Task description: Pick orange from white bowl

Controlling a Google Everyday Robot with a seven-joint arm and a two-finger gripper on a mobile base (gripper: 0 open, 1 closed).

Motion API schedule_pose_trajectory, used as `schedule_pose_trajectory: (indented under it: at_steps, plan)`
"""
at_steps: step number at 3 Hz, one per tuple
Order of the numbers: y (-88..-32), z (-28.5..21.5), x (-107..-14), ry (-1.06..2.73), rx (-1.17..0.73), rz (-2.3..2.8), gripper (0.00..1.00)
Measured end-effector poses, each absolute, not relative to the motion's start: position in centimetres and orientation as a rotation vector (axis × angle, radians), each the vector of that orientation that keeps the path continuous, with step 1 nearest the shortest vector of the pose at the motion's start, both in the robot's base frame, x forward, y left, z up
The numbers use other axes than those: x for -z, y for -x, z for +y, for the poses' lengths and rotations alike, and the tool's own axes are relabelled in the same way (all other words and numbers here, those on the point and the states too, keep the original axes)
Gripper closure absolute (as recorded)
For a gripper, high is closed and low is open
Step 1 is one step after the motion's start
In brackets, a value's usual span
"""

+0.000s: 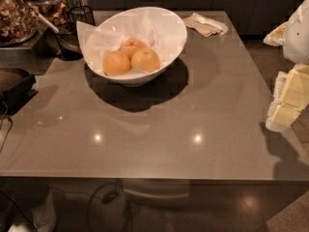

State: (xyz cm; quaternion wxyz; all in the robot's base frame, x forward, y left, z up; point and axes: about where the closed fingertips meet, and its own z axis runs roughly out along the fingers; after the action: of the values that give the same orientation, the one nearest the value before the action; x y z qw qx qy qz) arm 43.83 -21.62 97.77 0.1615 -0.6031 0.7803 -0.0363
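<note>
Jaws: at the right edge of the view, pale yellow blocky parts hanging below the white arm [297,33], level with the counter's right edge and well apart from the bowl.
Jaws state: spread fully open; only part of them is in view.
Shadow [285,151]: dark patch on the counter's right side, just below the jaws.
Counter [159,134]: glossy grey-brown slab with two small light reflections toward the near side.
White bowl [170,38]: on the far left-centre of the counter; the rim is slanted, highest at the back right and lowest at the front left. It casts a broad shadow toward the viewer.
Paper lining [102,38]: white sheet inside the bowl, sticking out past the left rim.
Oranges: three in the bowl, clustered and touching.
Front-left orange [116,63]: nearest the low rim.
Front-right orange [145,59]: just beside it.
Rear orange [131,46]: behind and between the two, partly hidden.
Folded napkin [205,24]: far side of the counter, right of the bowl, apart from it.
Glass jars [17,14]: upper left, brown contents, off the counter's left corner.
Cables [108,197]: seen below the counter's near edge.
</note>
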Motion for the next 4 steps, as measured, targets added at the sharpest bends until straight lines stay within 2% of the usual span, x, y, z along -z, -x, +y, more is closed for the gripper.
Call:
schedule_pose_trajectory:
  at_steps: [2, 4]
  plan:
    - [-44.4, -20.9, -98.0, 1.691, 0.129, 2.263, 0.00]
    - [-48.5, -16.5, -97.7, 1.649, 0.032, 2.346, 0.00]
